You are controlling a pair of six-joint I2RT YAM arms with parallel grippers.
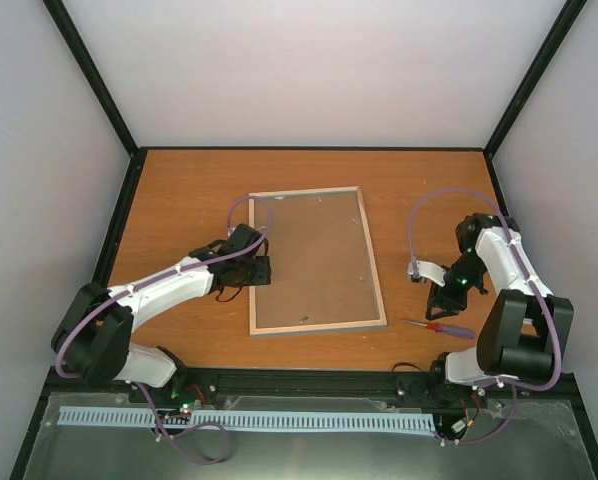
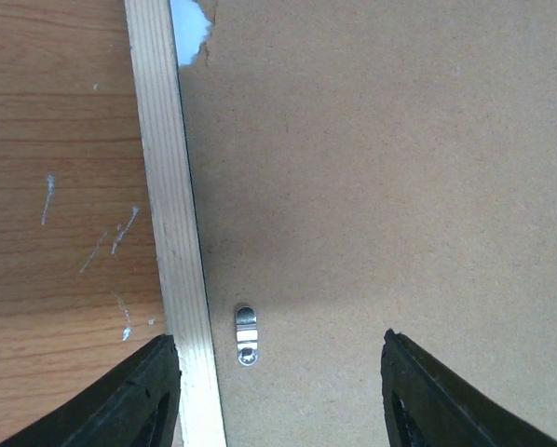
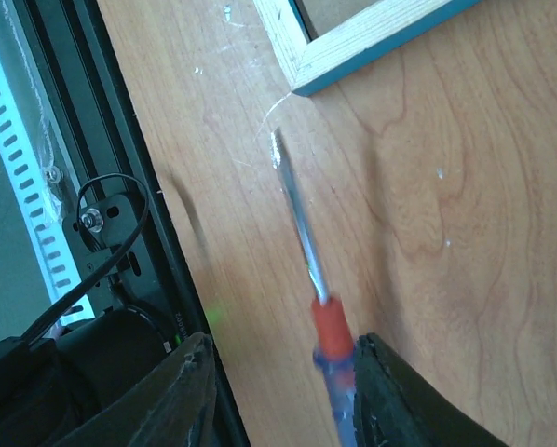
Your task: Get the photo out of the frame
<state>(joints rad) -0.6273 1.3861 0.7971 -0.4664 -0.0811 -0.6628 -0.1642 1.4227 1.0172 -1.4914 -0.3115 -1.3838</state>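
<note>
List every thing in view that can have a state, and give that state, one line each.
frame: face down on the table.
backing board: seated in the frame, chipped at one corner.
metal clip: flat on the board, parallel to the wooden edge.
screwdriver: lying on the table, not gripped.
left claw: open, over the frame's edge.
right claw: open, straddling the screwdriver's handle.
photo: hidden, cannot tell.

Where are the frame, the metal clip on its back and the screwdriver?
frame (image 1: 319,327): top external view, on its near rail.
metal clip (image 2: 247,334): left wrist view, on the clip's middle.
screwdriver (image 3: 300,219): right wrist view, on the metal shaft.
</note>
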